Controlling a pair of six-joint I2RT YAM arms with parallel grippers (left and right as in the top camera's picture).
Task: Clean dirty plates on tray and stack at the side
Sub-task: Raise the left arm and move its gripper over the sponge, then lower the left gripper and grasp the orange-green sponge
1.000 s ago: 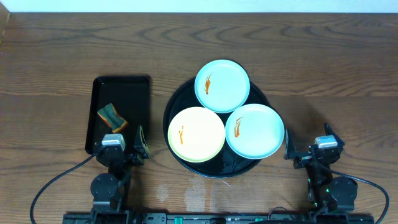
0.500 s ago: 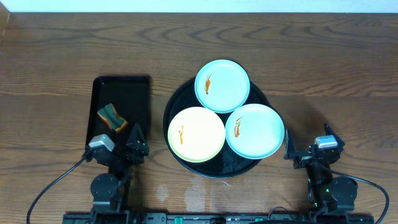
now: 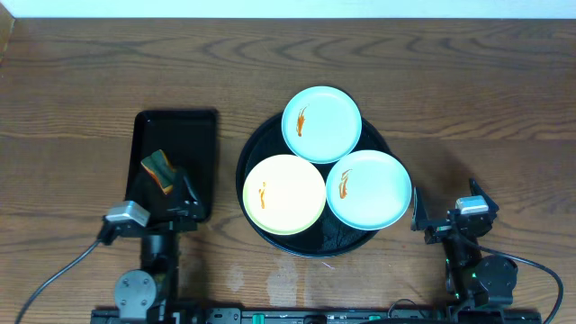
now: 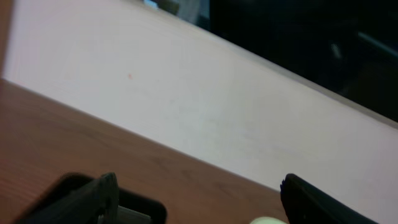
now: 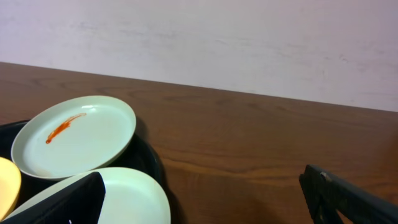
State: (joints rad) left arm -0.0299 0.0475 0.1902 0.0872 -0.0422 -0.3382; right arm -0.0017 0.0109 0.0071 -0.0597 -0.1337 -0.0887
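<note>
The round black tray (image 3: 254, 144) sits mid-table and holds three plates, each with an orange smear: a mint one at the back (image 3: 321, 124), a yellow one at the front left (image 3: 284, 193) and a mint one at the front right (image 3: 369, 189). My left gripper (image 3: 186, 194) is open and empty over the near part of the rectangular tray, just in front of the sponge. My right gripper (image 3: 445, 211) is open and empty, just right of the round tray. The right wrist view shows both mint plates (image 5: 74, 134) (image 5: 134, 199) and open jaws (image 5: 202, 199). The left wrist view shows open jaws (image 4: 199, 202).
A smaller rectangular black tray (image 3: 175, 126) lies left of the round tray, with a green-and-orange sponge (image 3: 160, 169) on it. Its corner shows in the left wrist view (image 4: 149, 208). Bare wooden table lies behind and to the right of the trays.
My left arm has swung to the left, and its gripper has moved forward over the rectangular tray, nearer the sponge. The right arm and the plates have not moved.
</note>
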